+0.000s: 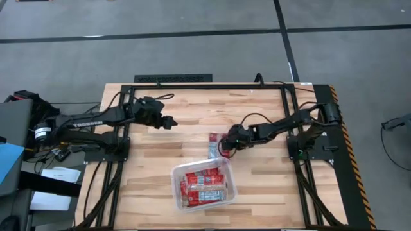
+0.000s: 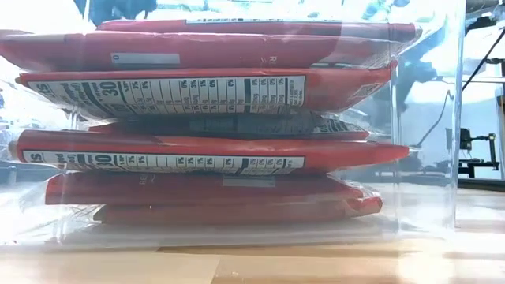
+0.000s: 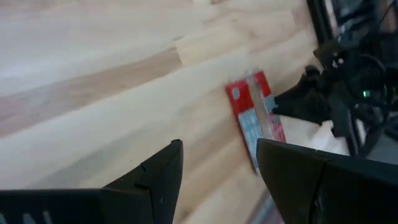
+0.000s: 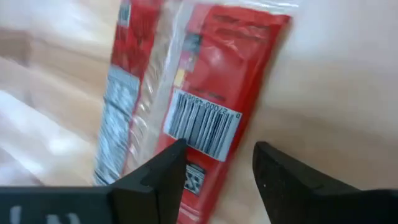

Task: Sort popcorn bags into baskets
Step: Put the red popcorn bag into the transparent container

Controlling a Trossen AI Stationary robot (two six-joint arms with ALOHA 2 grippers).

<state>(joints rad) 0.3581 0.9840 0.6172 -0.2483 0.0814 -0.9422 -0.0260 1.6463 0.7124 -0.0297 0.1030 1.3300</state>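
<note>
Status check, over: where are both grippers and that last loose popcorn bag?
Right gripper open, poised over flat red popcorn bag on wooden table. Left gripper open, waiting clear. Clear plastic bin holds stacked bags. Nothing in the way.

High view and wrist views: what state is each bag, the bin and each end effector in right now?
Loose popcorn bag: flat on the table, outside the bin, ungripped.
Clear bin: upright, filled with stacked red bags.
Right end effector: open, over the loose bag.
Left end effector: open, holding nothing, away from the bags.
</note>
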